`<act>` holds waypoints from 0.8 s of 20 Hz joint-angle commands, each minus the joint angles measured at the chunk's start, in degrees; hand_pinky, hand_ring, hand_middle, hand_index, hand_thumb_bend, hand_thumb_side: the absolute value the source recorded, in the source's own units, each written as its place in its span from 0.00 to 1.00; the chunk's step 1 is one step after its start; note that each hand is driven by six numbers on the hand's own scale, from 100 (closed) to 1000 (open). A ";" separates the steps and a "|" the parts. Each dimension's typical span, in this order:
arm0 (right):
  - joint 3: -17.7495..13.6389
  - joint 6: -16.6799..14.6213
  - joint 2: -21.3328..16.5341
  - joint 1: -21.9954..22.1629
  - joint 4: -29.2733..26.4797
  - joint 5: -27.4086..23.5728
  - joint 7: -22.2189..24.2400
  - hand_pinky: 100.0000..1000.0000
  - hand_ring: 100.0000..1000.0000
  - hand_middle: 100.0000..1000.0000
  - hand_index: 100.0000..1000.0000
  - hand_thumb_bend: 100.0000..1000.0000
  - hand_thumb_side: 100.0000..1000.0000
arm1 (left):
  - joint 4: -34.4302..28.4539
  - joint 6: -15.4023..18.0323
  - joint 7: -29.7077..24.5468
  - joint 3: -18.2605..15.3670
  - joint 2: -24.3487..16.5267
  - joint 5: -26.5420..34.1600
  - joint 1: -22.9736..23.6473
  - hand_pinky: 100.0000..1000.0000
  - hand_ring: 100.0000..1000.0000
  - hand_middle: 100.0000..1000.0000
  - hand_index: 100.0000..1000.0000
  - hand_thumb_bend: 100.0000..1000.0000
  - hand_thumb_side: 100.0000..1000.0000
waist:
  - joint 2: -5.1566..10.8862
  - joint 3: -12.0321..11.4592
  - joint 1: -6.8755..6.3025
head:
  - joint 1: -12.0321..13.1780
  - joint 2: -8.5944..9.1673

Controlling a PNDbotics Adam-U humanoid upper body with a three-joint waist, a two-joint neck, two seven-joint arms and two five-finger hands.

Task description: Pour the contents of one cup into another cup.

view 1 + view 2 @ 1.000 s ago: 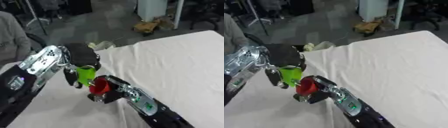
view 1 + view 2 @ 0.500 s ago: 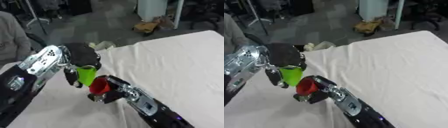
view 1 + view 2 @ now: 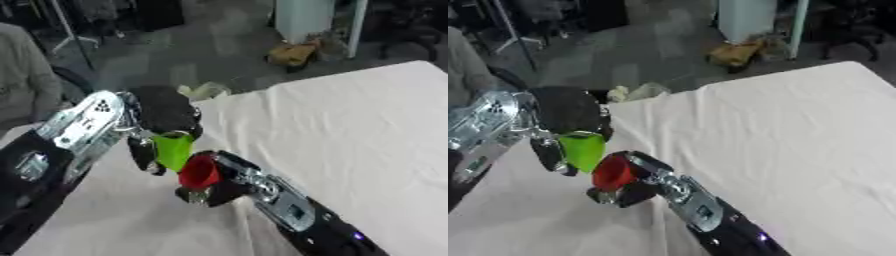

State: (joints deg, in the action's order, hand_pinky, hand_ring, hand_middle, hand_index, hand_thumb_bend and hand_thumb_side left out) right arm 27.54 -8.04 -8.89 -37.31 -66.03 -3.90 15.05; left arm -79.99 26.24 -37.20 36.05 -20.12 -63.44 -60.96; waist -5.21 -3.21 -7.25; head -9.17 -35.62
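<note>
A green cup (image 3: 172, 150) hangs above the table, held in my left hand (image 3: 164, 116), whose black fingers curl round its upper part. Right below and beside it is a red cup (image 3: 200, 172), held in my right hand (image 3: 223, 185), with its mouth turned up and left toward the green cup. The two cups touch or nearly touch at their rims. The green cup's contents are hidden from me.
A cream cloth covers the table (image 3: 798, 140), with wide bare cloth to the right. Past the far edge lie a crumpled pale thing (image 3: 203, 91) and a tan box (image 3: 296, 53) on the floor. A person's sleeve (image 3: 26, 75) shows at far left.
Both hands and cups hold nearly the same pose.
</note>
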 commanded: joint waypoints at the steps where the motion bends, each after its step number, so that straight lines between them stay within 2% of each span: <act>1: -0.58 0.02 -0.49 -0.97 -1.05 -0.27 -0.31 0.42 0.31 0.24 0.44 0.00 0.16 | -2.02 12.71 -14.77 -2.43 -1.25 1.77 -0.93 0.24 0.19 0.36 0.66 0.51 0.16 | 0.93 -0.18 0.52 | -0.05 0.78; 5: -0.76 0.01 -0.56 -1.02 -1.11 -0.31 -0.59 0.42 0.31 0.24 0.44 0.00 0.16 | -4.10 9.20 -14.50 -4.82 -1.90 5.48 -0.13 0.22 0.18 0.35 0.66 0.49 0.16 | 0.82 -0.21 0.86 | -0.09 0.92; 9: -0.98 0.07 -0.75 -1.07 -1.31 -0.41 -0.91 0.42 0.31 0.24 0.44 0.00 0.16 | -6.53 4.33 -13.31 -8.22 -2.96 10.22 1.73 0.23 0.18 0.34 0.66 0.45 0.16 | 0.73 -0.25 1.26 | -0.17 1.14; 16: -1.55 0.17 -1.32 -0.89 -1.66 -0.58 -1.68 0.42 0.31 0.24 0.44 0.00 0.16 | -10.15 -3.65 -10.15 -16.56 -3.91 17.20 7.50 0.21 0.14 0.33 0.66 0.37 0.17 | 0.56 -0.37 2.23 | -0.30 1.62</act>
State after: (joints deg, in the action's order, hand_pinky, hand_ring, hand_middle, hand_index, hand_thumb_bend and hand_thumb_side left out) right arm 26.67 -7.80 -9.44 -37.29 -66.20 -4.00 13.69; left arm -88.76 19.76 -43.69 21.94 -22.62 -47.67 -52.71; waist -5.33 -3.49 -5.16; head -9.26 -34.61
